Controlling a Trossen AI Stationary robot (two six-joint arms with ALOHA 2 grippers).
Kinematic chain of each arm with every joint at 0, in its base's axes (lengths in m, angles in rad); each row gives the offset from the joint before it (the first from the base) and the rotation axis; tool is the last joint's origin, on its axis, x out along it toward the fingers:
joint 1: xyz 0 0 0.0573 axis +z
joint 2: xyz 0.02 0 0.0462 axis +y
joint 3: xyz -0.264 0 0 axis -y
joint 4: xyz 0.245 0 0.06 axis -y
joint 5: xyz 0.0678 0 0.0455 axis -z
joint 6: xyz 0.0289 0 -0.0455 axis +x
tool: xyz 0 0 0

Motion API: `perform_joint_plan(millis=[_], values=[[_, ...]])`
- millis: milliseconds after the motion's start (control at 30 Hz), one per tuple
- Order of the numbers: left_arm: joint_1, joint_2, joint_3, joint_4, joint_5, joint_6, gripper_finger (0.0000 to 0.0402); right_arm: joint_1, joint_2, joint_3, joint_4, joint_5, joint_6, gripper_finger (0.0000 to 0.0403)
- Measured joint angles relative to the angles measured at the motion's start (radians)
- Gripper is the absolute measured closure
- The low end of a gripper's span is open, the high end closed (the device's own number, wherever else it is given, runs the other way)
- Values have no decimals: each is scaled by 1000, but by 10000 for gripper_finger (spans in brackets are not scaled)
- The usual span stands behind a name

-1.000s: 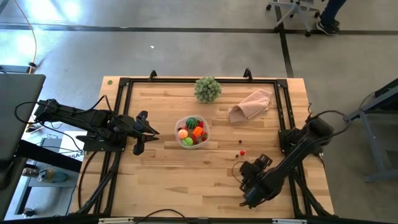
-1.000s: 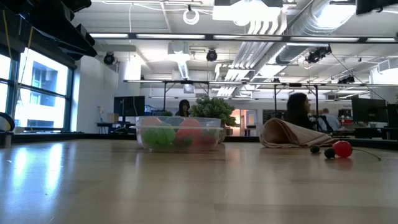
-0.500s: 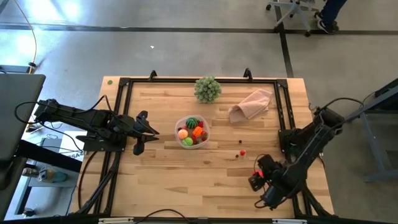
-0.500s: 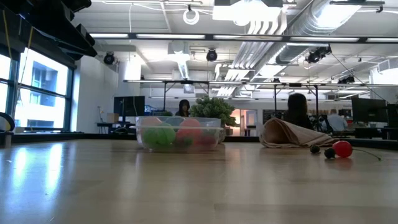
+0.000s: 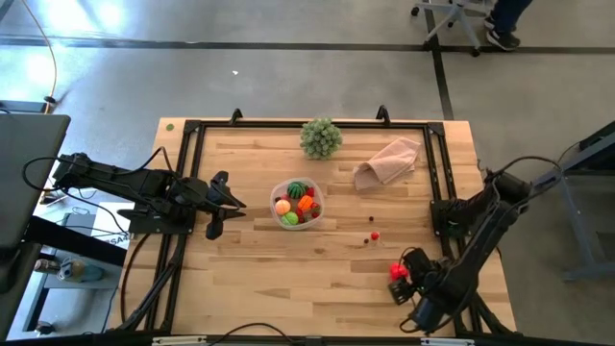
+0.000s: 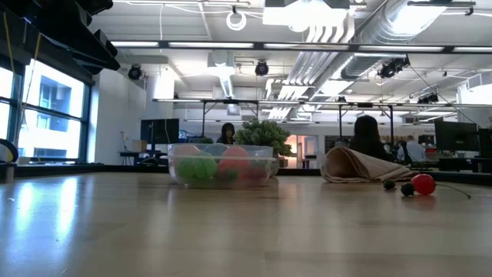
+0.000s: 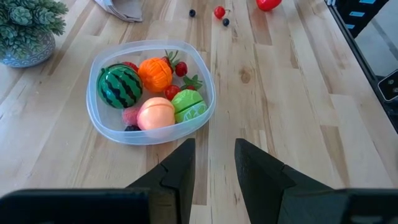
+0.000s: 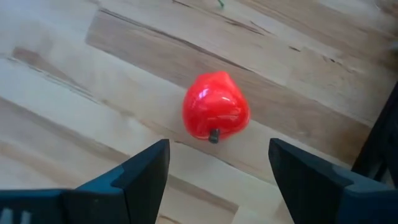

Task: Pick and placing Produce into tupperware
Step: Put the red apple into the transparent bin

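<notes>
Tupperware [image 5: 297, 204] sits near the middle of the table [image 5: 250, 279] from above, holding green, orange and red produce. My left gripper [image 5: 233, 204] waits just beside it on my left side. My right gripper [image 5: 407, 277] hovers near the table's front right corner, with a red pepper [image 5: 398, 271] lying just ahead of its fingers. A tiny red berry [image 5: 375, 234] and dark specks lie between the container and that pepper. A leafy ball [image 5: 321, 137] and a beige cloth [image 5: 388, 160] rest toward the far edge.

Low across the tabletop, the clear container shows green and red pieces through its wall, the cloth lies to one side of it, and a small red berry lies beside the cloth (my left gripper appears at the upper left here).

Through my left wrist camera, the container holds a striped watermelon [image 7: 119, 86], an orange piece [image 7: 155, 73], a peach [image 7: 156, 114] and a light green piece [image 7: 189, 104]; my fingers [image 7: 180, 171] stand slightly apart, gripping nothing.

Through my right wrist camera, the pepper lies on the wood between and beyond my spread fingers [image 8: 146, 171], untouched.
</notes>
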Motion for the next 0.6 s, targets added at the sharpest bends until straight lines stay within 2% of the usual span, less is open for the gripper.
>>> perform_joint_plan(millis=[233,600], values=[[0,0,0,0,0,0,300,-12,53,0,2,-29,0,139],[0,0,0,0,0,0,300,-16,61,0,-15,18,16,139]])
